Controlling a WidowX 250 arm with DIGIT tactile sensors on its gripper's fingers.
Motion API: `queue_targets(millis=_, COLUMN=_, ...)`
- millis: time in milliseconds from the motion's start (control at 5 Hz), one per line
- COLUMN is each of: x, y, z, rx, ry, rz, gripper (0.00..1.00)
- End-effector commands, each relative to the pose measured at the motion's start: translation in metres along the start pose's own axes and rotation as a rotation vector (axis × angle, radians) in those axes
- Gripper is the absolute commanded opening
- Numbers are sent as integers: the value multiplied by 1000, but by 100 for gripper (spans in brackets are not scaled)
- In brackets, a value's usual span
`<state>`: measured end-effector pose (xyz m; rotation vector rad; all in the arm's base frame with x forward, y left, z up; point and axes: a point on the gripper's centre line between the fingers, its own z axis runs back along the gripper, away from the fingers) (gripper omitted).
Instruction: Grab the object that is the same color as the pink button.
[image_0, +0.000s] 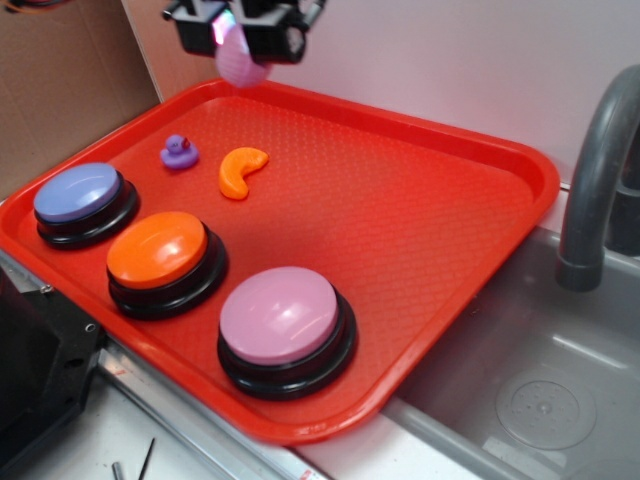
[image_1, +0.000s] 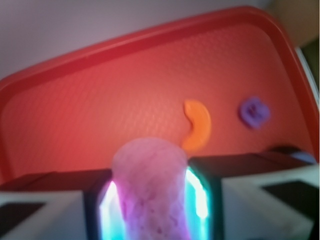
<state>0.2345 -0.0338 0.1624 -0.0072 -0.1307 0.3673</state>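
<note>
Pink ball (image_0: 241, 62) sits squeezed between the fingers of the hand (image_0: 240, 40), lifted clear above the far edge of the red tray (image_0: 420, 230), so the grab matching the pink button (image_0: 280, 315) looks done.

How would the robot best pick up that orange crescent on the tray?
Grip the crescent across its thick middle, coming straight down from above. It lies flat on the tray, so its sides are low, and the middle is its widest, steadiest part. The duck sits apart, leaving room. The gripper would first have to release the pink ball.
</note>
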Motion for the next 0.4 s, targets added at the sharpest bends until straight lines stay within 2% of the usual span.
queue_targets(millis=0, x=-25, y=20, z=48, rx=-81, ry=-49, rz=29, gripper=0)
queue_targets(millis=200, x=-24, y=20, z=46, rx=-104, ry=-60, rz=11, gripper=0)
